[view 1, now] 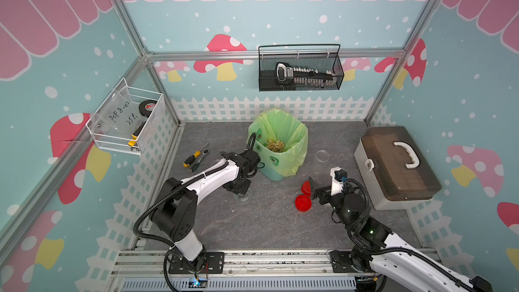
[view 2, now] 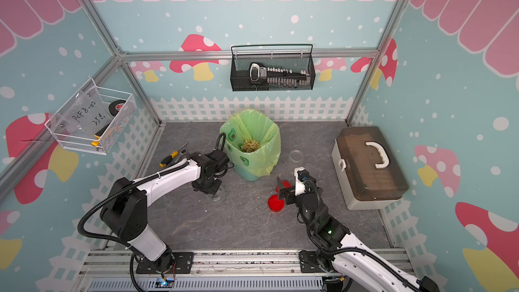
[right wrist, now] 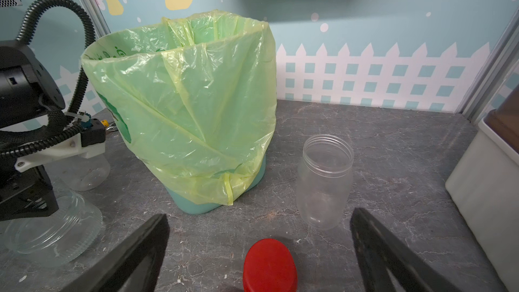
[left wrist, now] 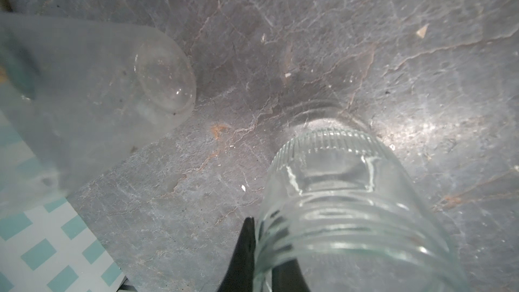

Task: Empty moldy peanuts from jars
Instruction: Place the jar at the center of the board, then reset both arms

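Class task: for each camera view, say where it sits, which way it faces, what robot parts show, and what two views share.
Top views: high at the front, looking down on the bin holding peanuts; left arm and right arm show.
Left wrist: on the left arm, looking down at the ribbed jar and second jar; two black fingertips show.
Right wrist: on the right arm, facing the back wall past a red lid and lidless jar; its open fingers show.
Shared: both wrist views show the ribbed jar.

- Both top views: high over the near edge, looking down on the whole table [view 1: 269, 220].
- Left wrist: close, straight down onto a jar [left wrist: 337, 186].
- Right wrist: low, facing far at the bin [right wrist: 182, 108], also in both top views.
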